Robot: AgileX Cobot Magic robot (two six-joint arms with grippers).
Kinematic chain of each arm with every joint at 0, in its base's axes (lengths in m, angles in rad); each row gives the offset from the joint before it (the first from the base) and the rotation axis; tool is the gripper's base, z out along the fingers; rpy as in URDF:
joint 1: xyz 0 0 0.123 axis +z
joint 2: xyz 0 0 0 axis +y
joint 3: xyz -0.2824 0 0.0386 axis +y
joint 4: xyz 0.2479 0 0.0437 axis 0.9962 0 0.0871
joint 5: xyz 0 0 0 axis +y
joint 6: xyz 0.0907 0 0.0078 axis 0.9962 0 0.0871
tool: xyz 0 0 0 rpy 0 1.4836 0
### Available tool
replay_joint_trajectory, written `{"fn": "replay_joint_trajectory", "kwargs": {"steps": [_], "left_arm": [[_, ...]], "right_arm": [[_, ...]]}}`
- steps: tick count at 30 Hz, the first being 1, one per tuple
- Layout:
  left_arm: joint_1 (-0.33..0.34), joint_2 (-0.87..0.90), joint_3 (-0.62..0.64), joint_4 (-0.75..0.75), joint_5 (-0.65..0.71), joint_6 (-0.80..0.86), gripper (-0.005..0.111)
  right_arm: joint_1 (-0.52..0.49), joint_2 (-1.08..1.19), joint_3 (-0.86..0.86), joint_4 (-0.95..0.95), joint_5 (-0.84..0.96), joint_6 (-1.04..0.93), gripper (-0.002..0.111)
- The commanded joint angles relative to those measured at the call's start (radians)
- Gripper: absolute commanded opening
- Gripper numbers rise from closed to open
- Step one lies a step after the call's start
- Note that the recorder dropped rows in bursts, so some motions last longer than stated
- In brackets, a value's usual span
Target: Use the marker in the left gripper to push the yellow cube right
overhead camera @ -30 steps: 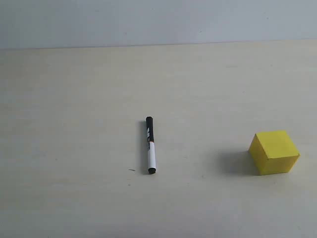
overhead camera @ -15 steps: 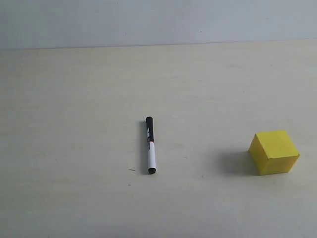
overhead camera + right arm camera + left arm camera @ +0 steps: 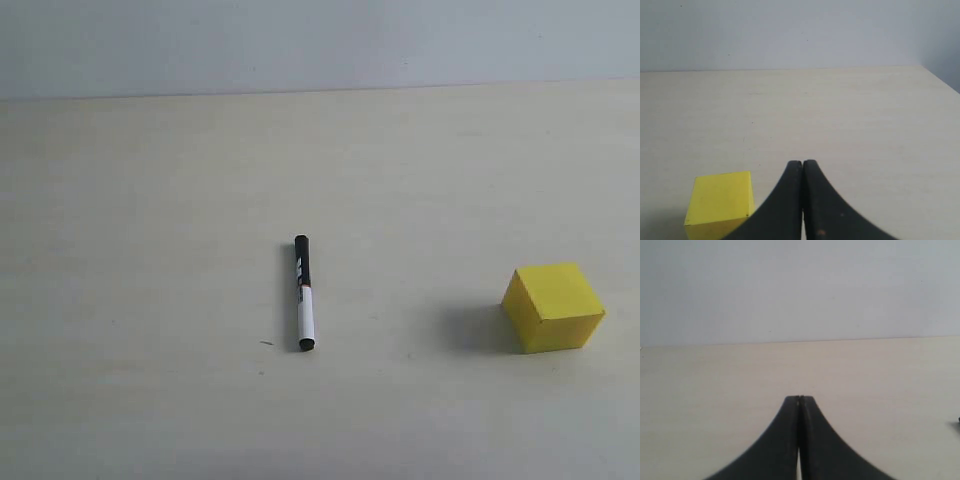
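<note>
The marker lies flat on the table near the middle, black cap half pointing away, white barrel toward the front. No gripper holds it. The yellow cube sits on the table well to the marker's right; it also shows in the right wrist view as the yellow cube, beside the fingers. My left gripper is shut with nothing between its fingers, over bare tabletop. My right gripper is shut too, empty, close to the cube. Neither gripper appears in the exterior view.
The pale wooden table runs back to a grey-white wall. A small dark speck sits at the edge of the left wrist view. The table's corner shows in the right wrist view.
</note>
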Motion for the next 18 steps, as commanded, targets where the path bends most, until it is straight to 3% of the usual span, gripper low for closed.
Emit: {"fn": "replay_joint_trajectory", "kwargs": {"steps": [1, 7, 18], "left_arm": [[-0.026, -0.006, 0.002, 0.001, 0.014, 0.006, 0.000], [-0.026, -0.006, 0.002, 0.001, 0.140, 0.001, 0.000], [-0.026, -0.006, 0.002, -0.005, 0.161, -0.061, 0.000]], "right_arm": [[-0.006, -0.006, 0.005, -0.009, -0.007, -0.002, 0.000], [-0.006, -0.006, 0.005, -0.009, -0.007, -0.002, 0.000], [-0.006, -0.006, 0.005, -0.009, -0.007, -0.003, 0.000]]}}
